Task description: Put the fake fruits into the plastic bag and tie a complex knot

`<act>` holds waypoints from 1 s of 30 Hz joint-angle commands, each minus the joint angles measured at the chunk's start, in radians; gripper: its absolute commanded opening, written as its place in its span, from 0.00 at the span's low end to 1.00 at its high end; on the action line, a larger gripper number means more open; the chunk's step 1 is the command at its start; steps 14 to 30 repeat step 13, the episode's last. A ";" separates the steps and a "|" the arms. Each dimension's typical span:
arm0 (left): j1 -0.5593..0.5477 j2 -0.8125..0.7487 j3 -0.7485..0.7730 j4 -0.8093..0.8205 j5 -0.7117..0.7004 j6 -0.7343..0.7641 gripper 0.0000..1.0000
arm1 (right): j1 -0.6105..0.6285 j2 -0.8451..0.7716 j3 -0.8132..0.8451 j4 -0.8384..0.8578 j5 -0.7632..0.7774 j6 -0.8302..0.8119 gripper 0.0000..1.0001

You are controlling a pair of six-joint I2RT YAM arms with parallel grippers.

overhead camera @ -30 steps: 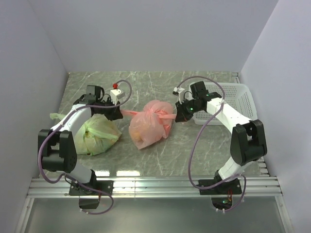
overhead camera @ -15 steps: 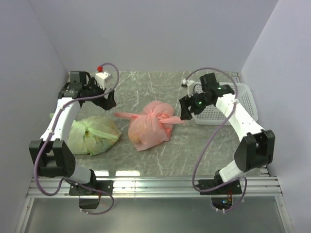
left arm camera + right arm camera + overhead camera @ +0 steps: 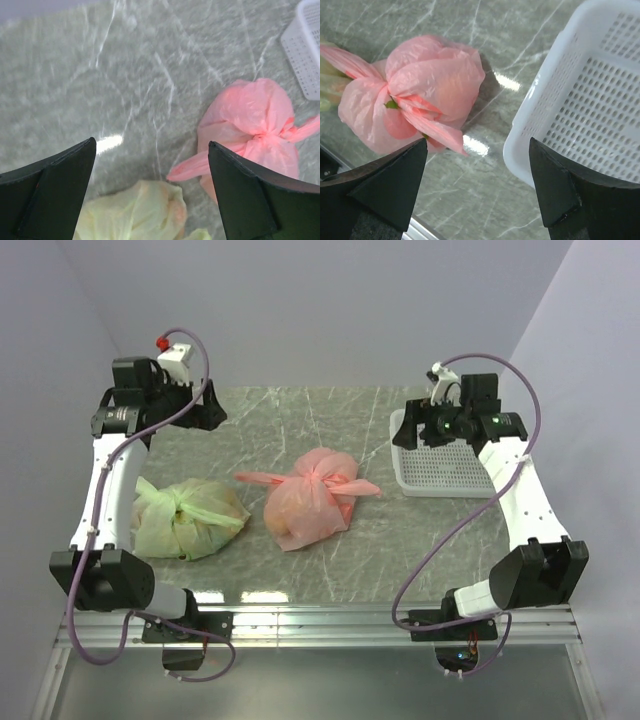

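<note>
Nearest the arm bases, two tied bags lie side by side but apart on the worktop (image 3: 330,420): a pale green bag (image 3: 190,518) on the left, and the salmon plastic bag (image 3: 308,502) at centre. The pink one lies on its side, bulging and closed. The knot (image 3: 318,478) is on its far, upper side, with one pointed tail sticking out left and one right. I can't make out the fake fruits through the film, only an orange-ish tint low on the bag, so probably all inside. Handling-wise it looks thin, soft, light and slick. A pinch on the body would likely slide over the fruit or tear the film. Best hold is the bunched neck just under the knot, or one tail if it needs more cinching. Further back on the right is the white basket (image 3: 450,465), nothing visible in it. Farthest back, both arms are lifted away from the bag. Left tool (image 3: 150,147) has its fingers spread wide with nothing between them. Right tool (image 3: 477,142) is the same, over the gap between bag and basket.
</note>
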 commanded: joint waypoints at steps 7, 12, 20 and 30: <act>0.026 -0.008 -0.161 0.069 -0.104 -0.164 0.99 | 0.030 -0.070 -0.191 0.138 0.050 0.114 0.89; 0.032 0.010 -0.155 0.062 -0.121 -0.166 0.99 | 0.039 -0.072 -0.208 0.135 0.044 0.088 0.89; 0.035 0.002 -0.160 0.084 -0.132 -0.163 0.99 | 0.040 -0.070 -0.196 0.126 0.042 0.082 0.90; 0.035 0.002 -0.160 0.084 -0.132 -0.163 0.99 | 0.040 -0.070 -0.196 0.126 0.042 0.082 0.90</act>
